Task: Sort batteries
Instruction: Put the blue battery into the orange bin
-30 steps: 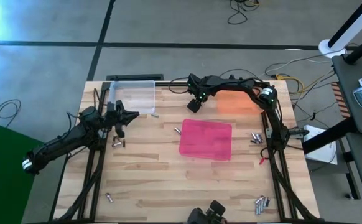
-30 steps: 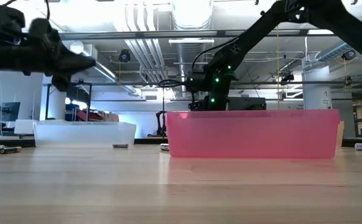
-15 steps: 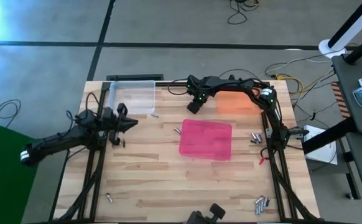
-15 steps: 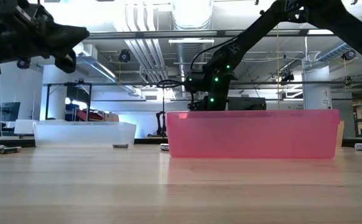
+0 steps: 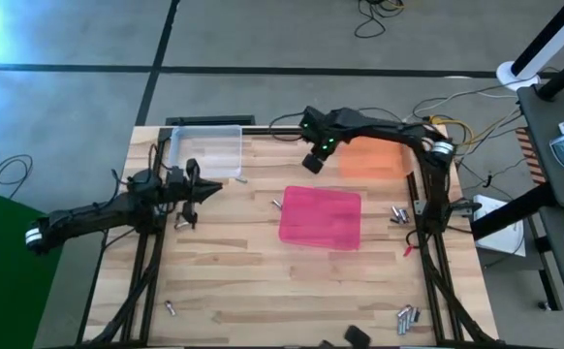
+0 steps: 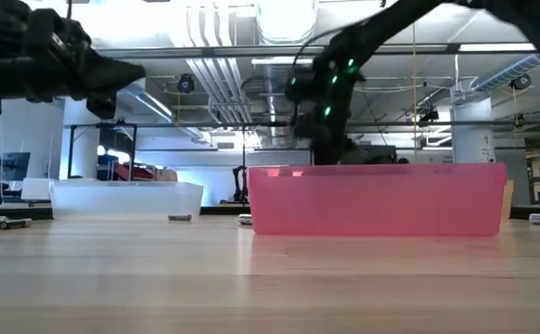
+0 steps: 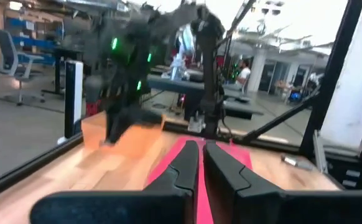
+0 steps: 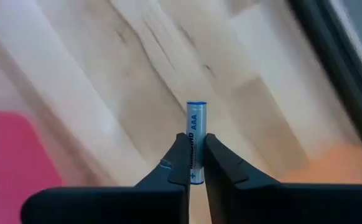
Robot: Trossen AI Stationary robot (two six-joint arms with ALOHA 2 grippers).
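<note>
Here the right gripper (image 8: pixel 192 163) hangs above the table (image 5: pixel 263 281), between the pink tray (image 5: pixel 321 216) and the orange tray (image 5: pixel 367 160). Its jaws are closed on one AAA battery (image 8: pixel 195 134), which stands out past the fingertips. The left gripper (image 5: pixel 204 190) is over the left side of the table, just beside the clear tray (image 5: pixel 207 150), with its jaws almost closed and nothing between them. Other batteries (image 5: pixel 405 316) lie loose near the table's edges, some (image 5: pixel 396 212) to the right of the pink tray.
</note>
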